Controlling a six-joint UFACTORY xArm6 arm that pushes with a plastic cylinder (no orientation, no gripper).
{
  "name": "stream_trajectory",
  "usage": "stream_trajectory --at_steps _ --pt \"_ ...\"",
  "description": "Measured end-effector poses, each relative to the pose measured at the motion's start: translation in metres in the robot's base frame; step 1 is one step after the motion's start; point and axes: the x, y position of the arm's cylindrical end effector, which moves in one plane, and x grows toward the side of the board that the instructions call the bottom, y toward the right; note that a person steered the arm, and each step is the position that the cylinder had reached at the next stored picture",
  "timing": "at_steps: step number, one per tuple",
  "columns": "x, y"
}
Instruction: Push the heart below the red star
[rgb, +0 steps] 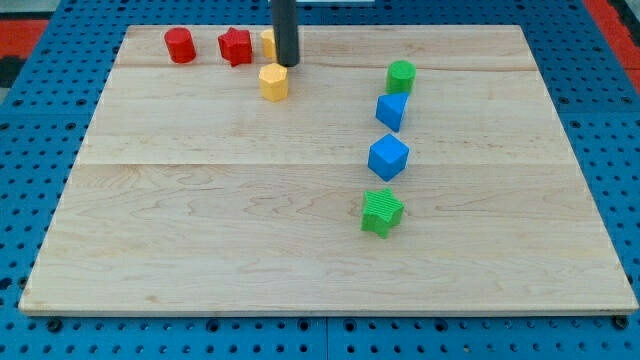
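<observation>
Lying just below tool tip (287, 64): yellow hexagon (273, 81)

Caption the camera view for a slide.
My tip sits just above the yellow block, right of the red star.

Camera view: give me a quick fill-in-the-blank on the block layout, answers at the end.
1. The red star sits to the view's ____ of the red cylinder.
2. My tip is just above the ____ block near the view's top.
3. The number of blue blocks on the board is ____.
4. The block nearest the view's bottom is the ____ star.

Missing words: right; yellow; two; green
</observation>
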Motion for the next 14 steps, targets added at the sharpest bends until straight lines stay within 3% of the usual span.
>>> stream_trajectory --at_steps 1,2,3,4,5,7,8,9,14 --pt "-0.005 0.009" --pt "-0.044 0.018" --pt "-0.04 -0.013" --pt "-0.006 -0.11" --pt "0.027 -0.164" --pt "0.02 -0.087" --pt "0.04 -0.081" --pt "0.058 -0.13" --pt "0.057 -0.162"
